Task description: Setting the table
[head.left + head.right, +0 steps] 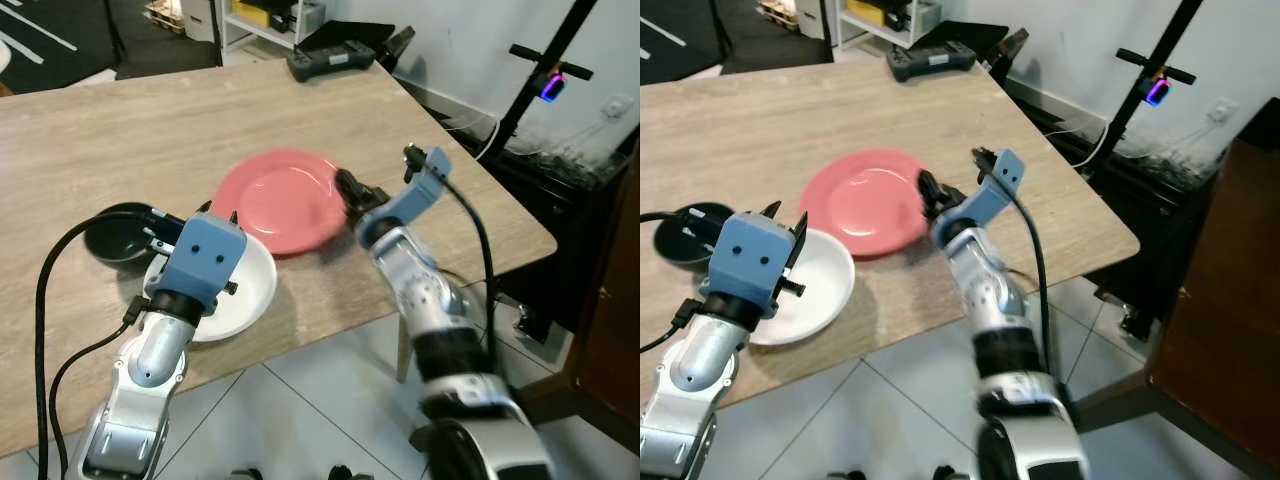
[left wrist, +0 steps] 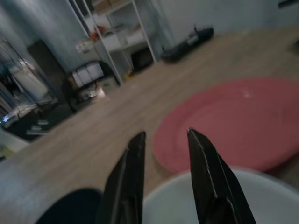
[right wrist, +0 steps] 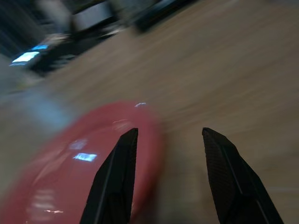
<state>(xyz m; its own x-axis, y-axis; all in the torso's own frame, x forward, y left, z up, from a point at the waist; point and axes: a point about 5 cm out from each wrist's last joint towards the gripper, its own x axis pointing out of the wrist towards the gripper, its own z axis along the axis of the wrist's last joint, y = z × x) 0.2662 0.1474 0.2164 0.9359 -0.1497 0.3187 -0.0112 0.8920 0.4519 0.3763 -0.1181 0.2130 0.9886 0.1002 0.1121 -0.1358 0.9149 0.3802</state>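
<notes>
The left gripper [image 2: 164, 140], nearest the head camera, hovers over the white bowl [image 1: 248, 290] at the near edge of the wooden table [image 1: 130, 130], its fingers a narrow gap apart and holding nothing. Just beyond the bowl and overlapping its far rim lies the pink plate [image 1: 285, 200], with a black bowl [image 1: 115, 235] to the white bowl's left. The right gripper [image 3: 169, 135] sits at the plate's right edge, its fingers spread wide with nothing between them, and a black controller [image 1: 330, 58] lies at the table's far edge.
</notes>
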